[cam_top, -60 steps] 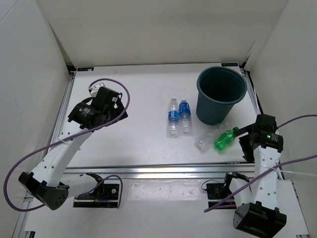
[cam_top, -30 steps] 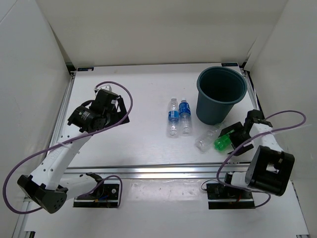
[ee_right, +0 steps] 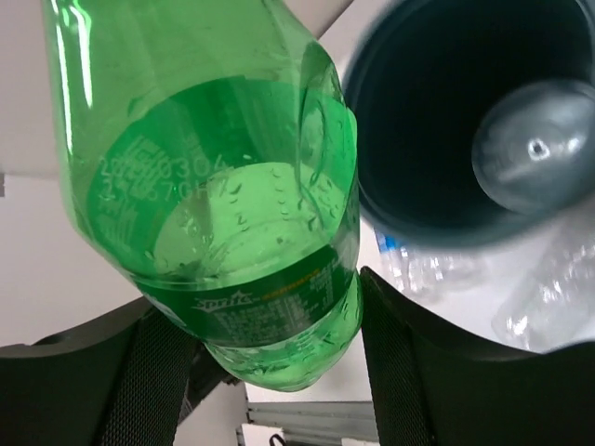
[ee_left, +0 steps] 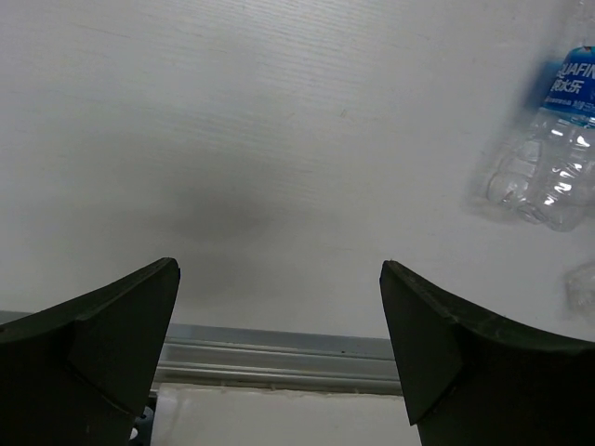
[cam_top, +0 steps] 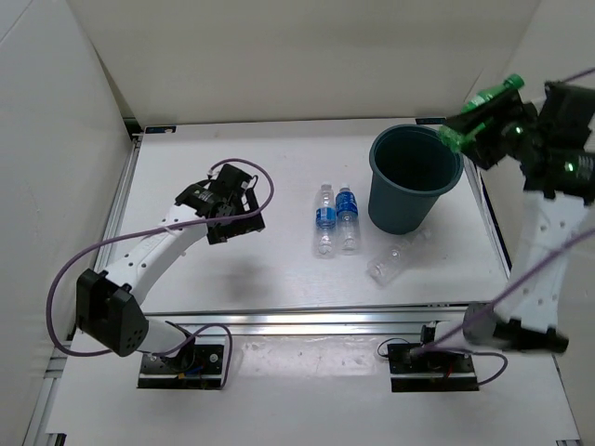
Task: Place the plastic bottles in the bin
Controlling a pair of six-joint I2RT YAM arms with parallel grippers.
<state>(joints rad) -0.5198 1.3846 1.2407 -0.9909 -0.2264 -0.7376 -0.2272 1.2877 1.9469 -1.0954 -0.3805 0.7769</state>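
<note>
Over the far right corner of the table [cam_top: 232, 158], the right gripper [cam_top: 485, 119] is clenched around the green bottle [cam_top: 456, 135], holding it tilted in the air above the right rim of the bin [cam_top: 400, 209]. That bin stands close to the table's back and right edges, with only a narrow strip to its right.

Two labelled bottles [cam_top: 324, 218] lie side by side just left of the bin. One clear bottle [cam_top: 390, 260] lies in front of it, near the front rail. Wide bare table stretches left of the bottles, where the left gripper [ee_left: 279, 268] hangs low with its fingers spread wide, grasping nothing.

A second ago the right gripper was low over the green bottle, beside the clear bottle; now both are lifted. The left arm has swung right, nearer the labelled bottles.

One blue label [ee_left: 569, 79] reads "QUAFIN", cut off by the frame edge. A printed code on the green bottle is too blurred to read in full.
</note>
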